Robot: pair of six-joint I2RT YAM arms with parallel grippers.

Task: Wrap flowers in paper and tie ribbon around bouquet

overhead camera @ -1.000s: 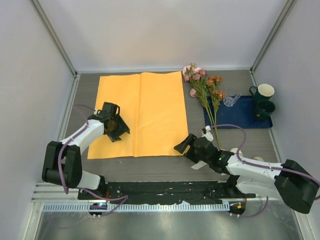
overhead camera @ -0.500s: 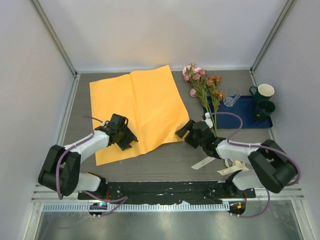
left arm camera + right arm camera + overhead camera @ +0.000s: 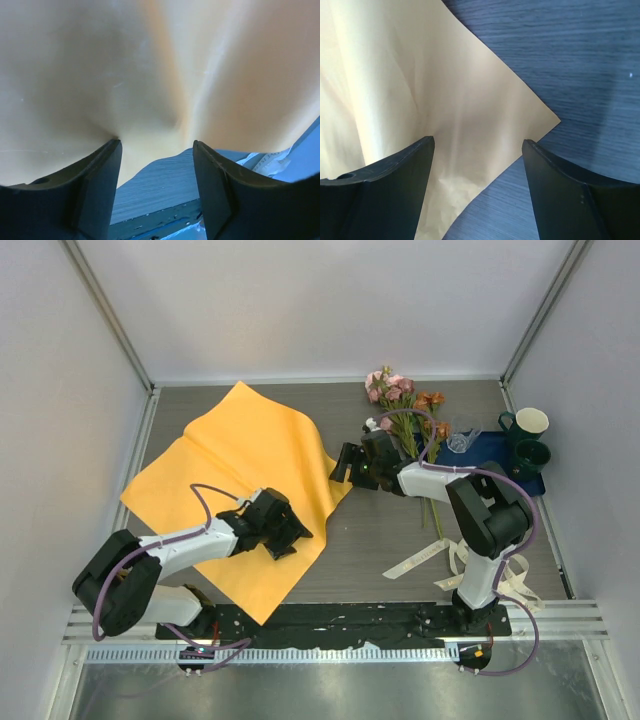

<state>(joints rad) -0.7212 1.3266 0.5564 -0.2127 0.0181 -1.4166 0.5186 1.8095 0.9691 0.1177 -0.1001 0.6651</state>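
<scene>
The paper, 1 big orange sheet, lay on the bench under both tools. The left tool stood spread over 1 edge, pinching nothing. The right tool, also spread, hung above 1 corner. The sheet looked thin, light and easy to crease, so a corner seemed best to hold. 1 bunch of flowers lay close behind the right tool, 1 ribbon well apart from it.

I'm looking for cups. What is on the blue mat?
Two green mugs and a small clear cup sit on the blue mat. The right arm covers part of its left side, so that part is hidden.
</scene>
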